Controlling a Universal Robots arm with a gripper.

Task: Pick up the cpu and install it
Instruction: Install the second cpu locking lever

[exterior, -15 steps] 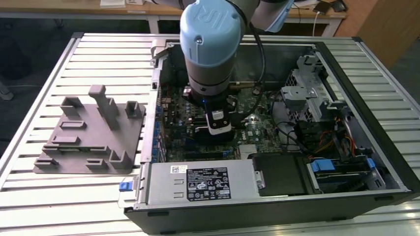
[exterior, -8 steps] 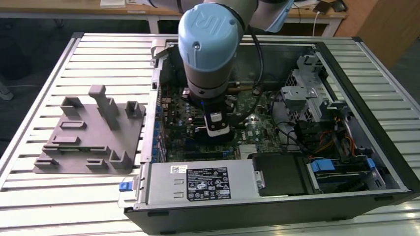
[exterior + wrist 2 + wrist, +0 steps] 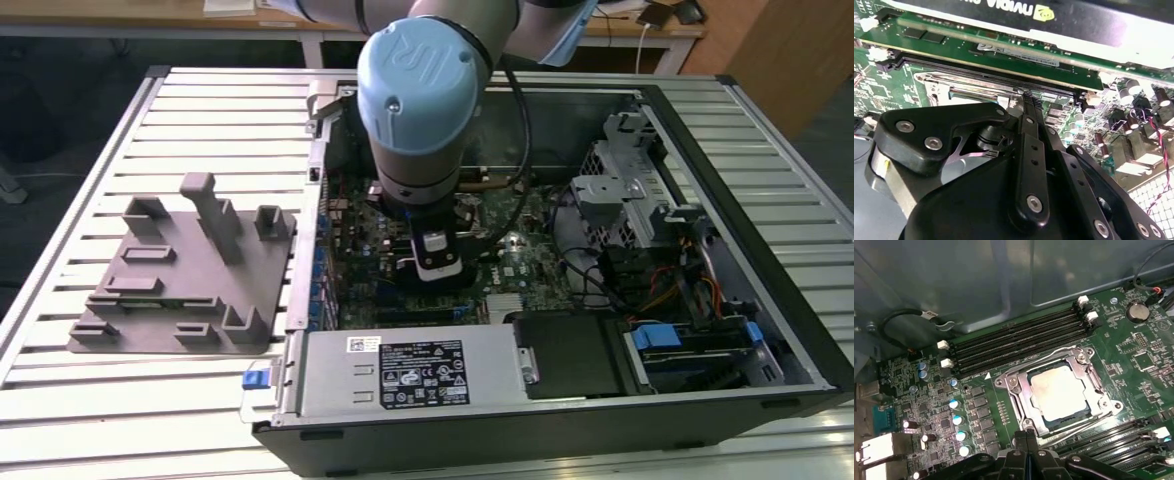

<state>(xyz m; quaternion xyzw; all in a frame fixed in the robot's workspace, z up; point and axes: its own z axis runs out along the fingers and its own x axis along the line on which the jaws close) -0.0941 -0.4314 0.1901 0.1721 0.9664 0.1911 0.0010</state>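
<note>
- Exterior view: the arm (image 3: 420,100) reaches straight down into the open computer case (image 3: 561,400) lying on the slatted bench (image 3: 80,400), so the end effector (image 3: 438,268) comes at the motherboard (image 3: 527,265) from above. The grey fixture block (image 3: 187,270) sits on the bench towards the exterior view's left, just beside the case, with a thin green memory module resting in its long front slot. Case walls ring the board on every side, and the drive cage (image 3: 627,180) crowds the exterior view's right, so free room is mostly upward.
- Second wrist view: the end effector (image 3: 1026,97) has its black fingers (image 3: 1029,120) drawn together to a narrow tip with nothing between them, which I judge as closed and empty. The tip hovers near the socket frame (image 3: 934,82), close under the edge of the graphics card (image 3: 1004,35), which leaves little sideways clearance there.
- First wrist view: the cpu (image 3: 1060,391) lies flat and square inside the metal socket frame (image 3: 1019,390), its silver top facing up, so it looks already seated. Memory slots (image 3: 1019,340) run along one side of the socket and more along the other, hemming it in; the fingers (image 3: 1026,440) sit just beside the frame's near edge, apart from the chip.
</note>
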